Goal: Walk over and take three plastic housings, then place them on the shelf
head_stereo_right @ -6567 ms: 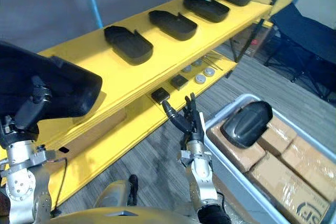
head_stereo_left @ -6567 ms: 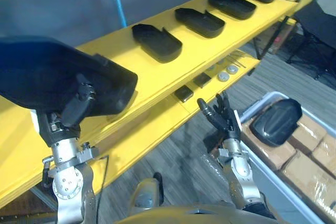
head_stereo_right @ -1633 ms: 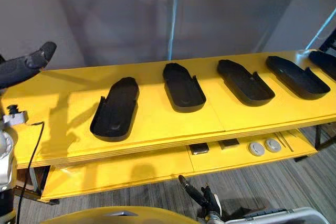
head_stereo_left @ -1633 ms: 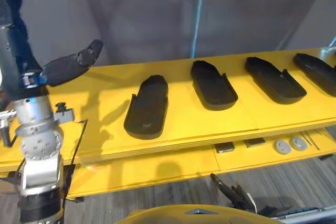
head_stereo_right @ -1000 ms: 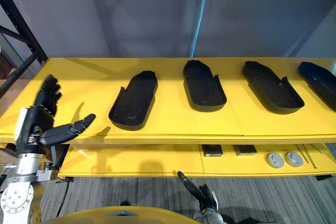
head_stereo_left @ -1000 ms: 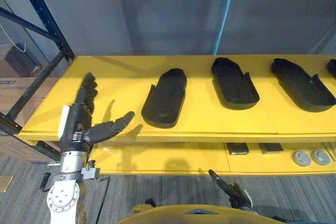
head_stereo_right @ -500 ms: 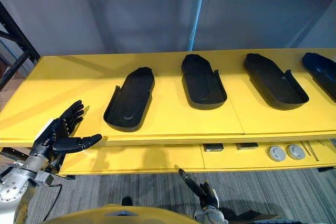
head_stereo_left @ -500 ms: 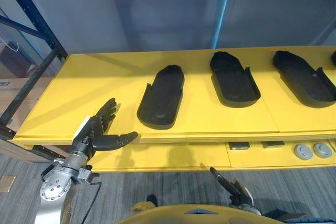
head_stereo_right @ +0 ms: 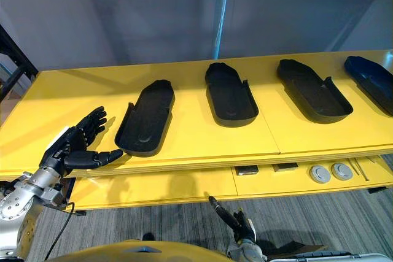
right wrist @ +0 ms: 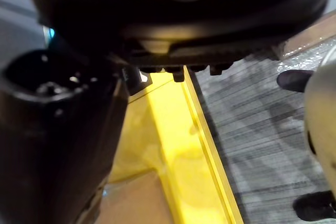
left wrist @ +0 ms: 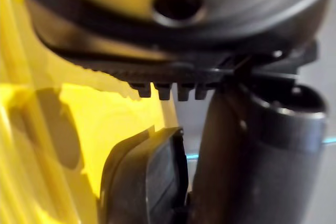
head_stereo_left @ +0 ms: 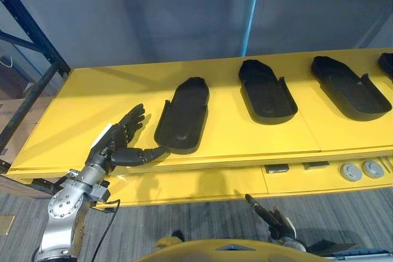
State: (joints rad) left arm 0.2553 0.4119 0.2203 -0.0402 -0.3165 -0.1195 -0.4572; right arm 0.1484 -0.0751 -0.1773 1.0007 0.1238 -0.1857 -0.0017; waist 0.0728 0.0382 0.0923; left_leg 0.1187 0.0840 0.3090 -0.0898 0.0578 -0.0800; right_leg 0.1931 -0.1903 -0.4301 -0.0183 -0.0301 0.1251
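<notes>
Several black plastic housings lie in a row, hollow side up, on the yellow shelf [head_stereo_left: 80, 108]. The leftmost housing [head_stereo_left: 183, 115] has my left hand [head_stereo_left: 116, 144] just to its left, open, fingers straight and palm turned toward it. The thumb reaches to the housing's near end; I cannot tell whether it touches. In the left wrist view that housing [left wrist: 147, 182] sits just past the thumb. More housings [head_stereo_left: 266, 90] [head_stereo_left: 349, 86] lie further right. My right hand [head_stereo_left: 270, 220] hangs low in front of the shelf, open and holding nothing.
A lower yellow shelf [head_stereo_left: 202, 185] carries small dark blocks [head_stereo_left: 278, 167] and round grey discs [head_stereo_left: 361, 170]. A dark blue rack post [head_stereo_left: 31, 35] stands at the shelf's left end. Grey wall behind, grey plank floor [head_stereo_right: 153, 222] below.
My left hand has shifted right and slightly up toward the leftmost housing's near end, its thumb now reaching it. The housings have not moved. The right hand hangs as before.
</notes>
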